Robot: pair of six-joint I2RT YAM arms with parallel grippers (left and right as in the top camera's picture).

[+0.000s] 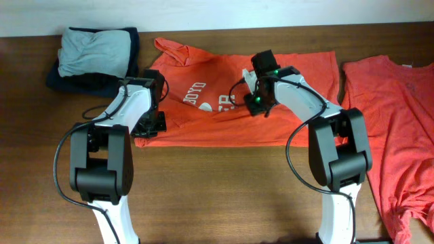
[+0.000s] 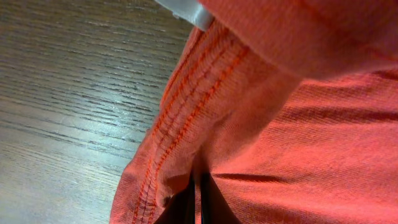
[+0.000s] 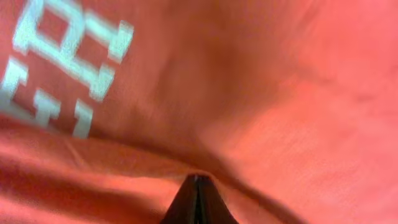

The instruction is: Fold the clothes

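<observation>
Orange-red T-shirt (image 1: 203,129) with the white lettering (image 1: 195,90) is lying rumpled and partly folded over in the middle of the wooden surface (image 1: 217,196), letters facing up. Left jaws are pinched shut on its stitched hem (image 2: 180,115) at the lower left corner, right by the bare wood. Right jaws are shut and empty, moving over the same shirt near its middle, just beside the letters. A second T-shirt (image 1: 400,135), same color, is spread out on the right, well apart from both. A grey and navy folded pile (image 1: 95,54) sits top left.

Matt orange-red knit cloth T-shirt (image 2: 298,155), hem stitched, on a grained, faintly glossy wood table (image 2: 62,93).
</observation>
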